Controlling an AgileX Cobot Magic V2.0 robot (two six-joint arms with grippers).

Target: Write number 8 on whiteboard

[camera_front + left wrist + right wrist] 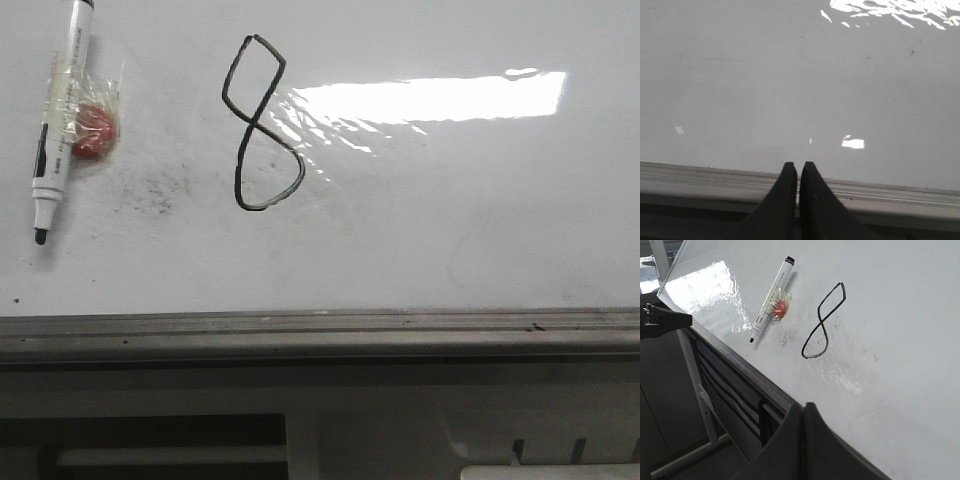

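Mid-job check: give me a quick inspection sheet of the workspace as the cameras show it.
Surface: whiteboard glossy, glare, faint grey smudges.
Job's things: number 8 drawn in black, both loops closed.
Clutter: uncapped marker lying on the board to the left of the 8, a red lump taped to it.
Grippers: left gripper and right gripper both shut, empty, in the air away from the board.
Cables: nothing seen.
Surroundings: board stand frame below.
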